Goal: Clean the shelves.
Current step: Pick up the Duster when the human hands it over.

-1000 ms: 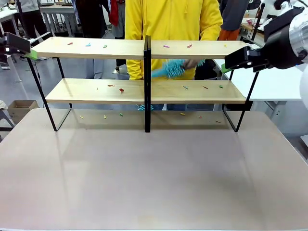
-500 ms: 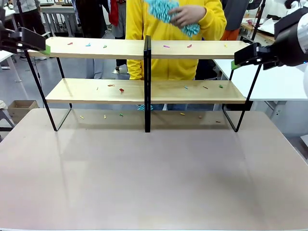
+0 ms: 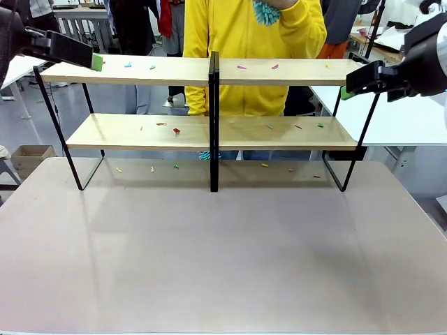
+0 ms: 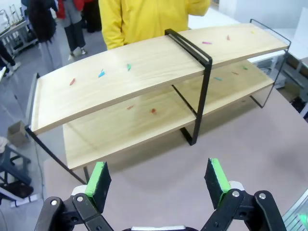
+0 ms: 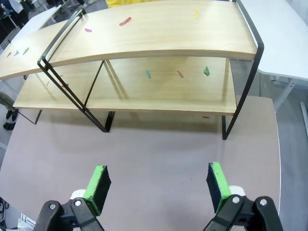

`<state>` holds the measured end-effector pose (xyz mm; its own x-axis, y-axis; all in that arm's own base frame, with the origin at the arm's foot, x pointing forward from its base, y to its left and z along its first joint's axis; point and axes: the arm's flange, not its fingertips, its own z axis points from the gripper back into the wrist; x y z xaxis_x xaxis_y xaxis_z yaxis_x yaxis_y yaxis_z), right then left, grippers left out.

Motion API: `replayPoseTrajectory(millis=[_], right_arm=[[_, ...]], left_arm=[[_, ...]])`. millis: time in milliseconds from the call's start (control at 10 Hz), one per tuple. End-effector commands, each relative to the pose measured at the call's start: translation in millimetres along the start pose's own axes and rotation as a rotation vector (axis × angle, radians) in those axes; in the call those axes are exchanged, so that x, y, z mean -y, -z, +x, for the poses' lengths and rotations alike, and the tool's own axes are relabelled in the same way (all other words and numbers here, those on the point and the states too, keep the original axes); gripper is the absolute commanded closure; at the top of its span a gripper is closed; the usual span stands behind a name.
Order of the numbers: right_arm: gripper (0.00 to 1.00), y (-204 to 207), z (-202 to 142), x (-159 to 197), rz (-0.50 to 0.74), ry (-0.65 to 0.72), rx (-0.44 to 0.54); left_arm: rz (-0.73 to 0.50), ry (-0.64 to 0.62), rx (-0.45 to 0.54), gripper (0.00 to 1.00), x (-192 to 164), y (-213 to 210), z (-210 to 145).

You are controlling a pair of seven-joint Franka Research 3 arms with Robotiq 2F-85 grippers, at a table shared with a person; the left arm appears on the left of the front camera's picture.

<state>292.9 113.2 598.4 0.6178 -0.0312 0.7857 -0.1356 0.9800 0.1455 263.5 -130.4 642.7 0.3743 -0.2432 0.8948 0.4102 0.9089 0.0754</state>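
The shelves (image 3: 140, 70) stand at the table's far side, two light wooden boards in a black frame with a black centre post (image 3: 214, 118). Small coloured scraps lie on both boards and on the table under the rack. My left gripper (image 3: 94, 61) hangs open by the top board's left end, its green pads (image 4: 98, 178) wide apart over the table. My right gripper (image 3: 347, 89) is open beside the rack's right end, level with the top board. A person in yellow (image 3: 244, 28) stands behind the shelves holding a teal duster (image 3: 265, 10) up at chest height.
The pinkish-grey tabletop (image 3: 223, 244) spreads bare in front of the rack. A white table (image 3: 412, 118) stands to the right, behind my right arm. A cardboard box (image 3: 28, 157) sits on the floor at the left.
The person lifted the teal duster from between the boards to above the top board. My left gripper moved right toward the top board's left end; my right gripper drifted slightly right.
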Motion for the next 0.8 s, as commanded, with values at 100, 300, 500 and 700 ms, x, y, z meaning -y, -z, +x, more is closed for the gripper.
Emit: replayPoseTrajectory(millis=[100, 300, 500, 700], right_arm=[[0.00, 2, 0, 3, -0.029, 0.023, 0.003], [0.00, -5, -2, -4, -0.016, 0.019, 0.024], [0.00, -18, -8, -15, -0.049, 0.027, 0.080], [0.00, -30, -14, -25, -0.046, 0.051, 0.104]], left_arm=[[-0.011, 0.012, 0.040, 0.00, -8, -9, -101], [-0.007, -0.003, 0.045, 0.00, -8, -9, -101], [0.005, -0.009, 0.038, 0.00, -9, -6, -100], [0.016, -0.008, 0.037, 0.00, -10, -5, -100]])
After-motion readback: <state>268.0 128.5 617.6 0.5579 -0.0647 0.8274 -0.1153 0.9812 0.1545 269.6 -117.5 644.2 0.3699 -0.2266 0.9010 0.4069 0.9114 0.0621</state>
